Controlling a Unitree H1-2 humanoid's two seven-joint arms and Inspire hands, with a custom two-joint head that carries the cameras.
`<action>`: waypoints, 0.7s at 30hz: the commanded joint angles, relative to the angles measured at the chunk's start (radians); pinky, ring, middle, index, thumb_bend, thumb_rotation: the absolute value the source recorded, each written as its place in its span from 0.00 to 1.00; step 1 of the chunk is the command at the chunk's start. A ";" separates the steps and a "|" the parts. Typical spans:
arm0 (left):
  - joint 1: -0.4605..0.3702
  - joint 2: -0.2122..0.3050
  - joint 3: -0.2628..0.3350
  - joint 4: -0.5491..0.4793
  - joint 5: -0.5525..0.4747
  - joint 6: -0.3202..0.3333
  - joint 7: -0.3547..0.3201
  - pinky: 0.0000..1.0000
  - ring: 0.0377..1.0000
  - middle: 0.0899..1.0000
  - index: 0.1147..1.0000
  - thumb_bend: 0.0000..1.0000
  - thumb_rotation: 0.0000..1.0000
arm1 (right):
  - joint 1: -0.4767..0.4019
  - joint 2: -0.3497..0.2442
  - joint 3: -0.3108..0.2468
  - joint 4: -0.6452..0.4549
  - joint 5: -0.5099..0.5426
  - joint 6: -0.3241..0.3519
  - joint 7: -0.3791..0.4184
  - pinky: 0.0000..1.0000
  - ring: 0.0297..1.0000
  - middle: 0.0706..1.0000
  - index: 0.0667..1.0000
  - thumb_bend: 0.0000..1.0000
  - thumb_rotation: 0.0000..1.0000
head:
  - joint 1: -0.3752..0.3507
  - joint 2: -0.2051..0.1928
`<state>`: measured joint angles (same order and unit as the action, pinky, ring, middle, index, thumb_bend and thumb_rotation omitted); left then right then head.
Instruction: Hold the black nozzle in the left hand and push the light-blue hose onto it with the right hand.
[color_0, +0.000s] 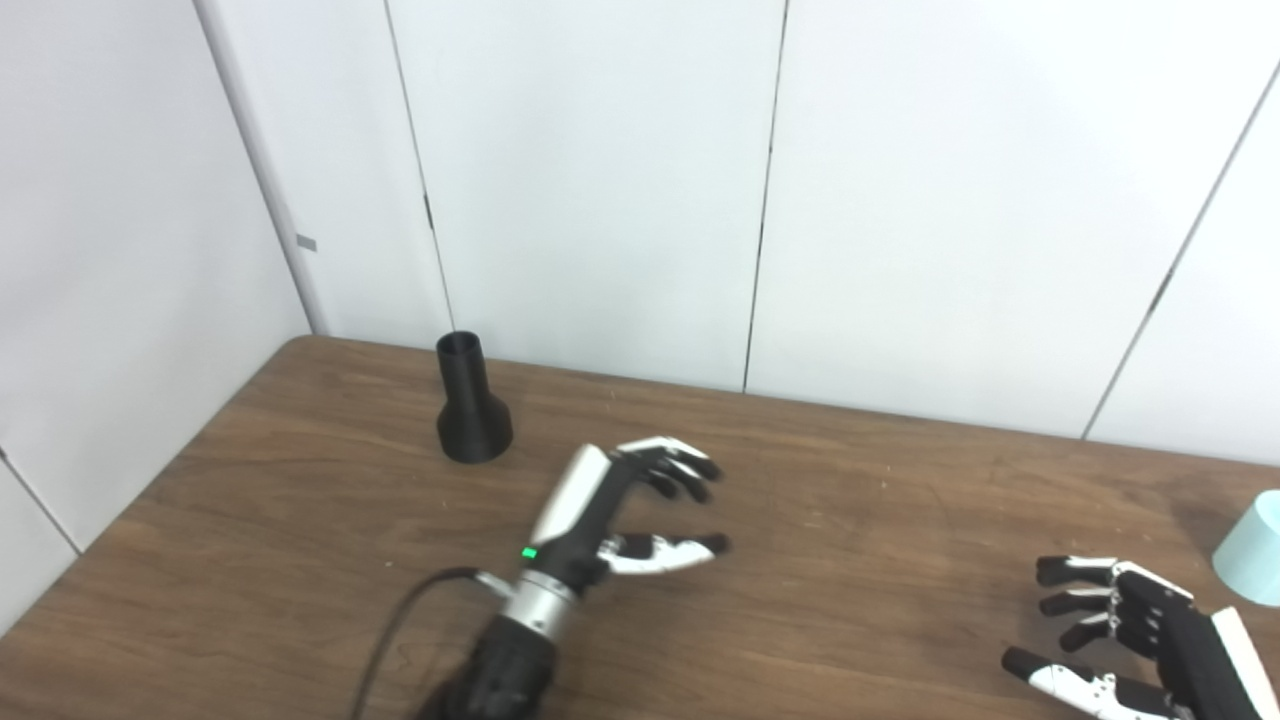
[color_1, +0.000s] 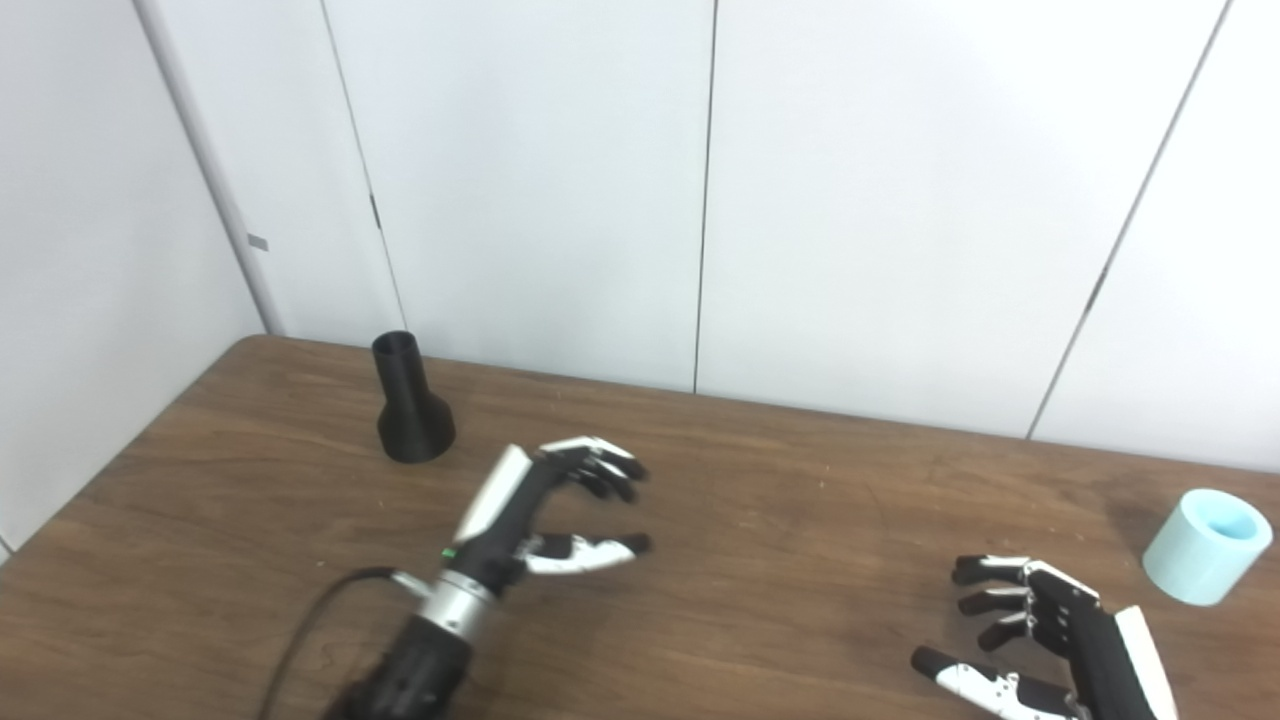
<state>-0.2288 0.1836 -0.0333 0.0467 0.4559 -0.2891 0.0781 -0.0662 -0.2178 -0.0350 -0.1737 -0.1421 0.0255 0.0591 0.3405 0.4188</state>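
From the left eye view, a brown wood-grain table (color_0: 850, 520) runs up to white wall panels (color_0: 600, 180). Near its far left corner stands the black plastic nozzle (color_0: 472, 401), upright on its flared base with the narrow open neck on top. The robot's left hand (color_0: 625, 510), black and white with a silver wrist, hovers over the table just to the right of and nearer than the nozzle, apart from it; its fingers are spread and lightly curled, holding nothing. At the lower right corner the right hand (color_0: 1120, 630) also sits with fingers fanned apart and empty. The pale blue short cylindrical hose piece (color_0: 1255, 550) is cut off by the right edge.

From the right eye view, the light-blue hose piece (color_1: 1205, 545) shows whole: a stubby tube resting near the table's right side, its open end tilted upward. The right hand (color_1: 1040, 630) lies near it but clear of it, fingers pointing left. The nozzle (color_1: 410, 400) stands well apart from the hose, with the left hand (color_1: 550, 500) open beside it.
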 joint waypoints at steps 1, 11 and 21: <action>-0.038 0.022 0.021 -0.075 0.048 -0.002 0.044 0.57 0.64 0.56 0.43 0.51 0.04 | -0.034 -0.008 -0.009 -0.014 0.010 -0.049 -0.008 0.42 0.56 0.68 0.67 0.77 0.00 | 0.001 0.000; -0.107 0.204 0.152 -0.125 0.076 0.065 0.035 0.65 0.77 0.77 0.79 0.74 0.22 | -0.042 -0.010 -0.013 0.009 0.011 -0.072 -0.009 0.41 0.56 0.68 0.67 0.76 0.00 | 0.032 -0.015; -0.196 0.338 0.181 -0.119 0.092 0.187 -0.002 0.81 0.91 0.89 0.88 0.77 0.26 | -0.054 -0.015 -0.008 0.032 0.012 -0.078 -0.001 0.41 0.56 0.68 0.67 0.76 0.00 | 0.051 -0.026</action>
<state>-0.3725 0.4979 0.1380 -0.0452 0.5395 -0.1134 0.0618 -0.0899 -0.2204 -0.0355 -0.1186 -0.1384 -0.0063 0.0603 0.3881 0.3942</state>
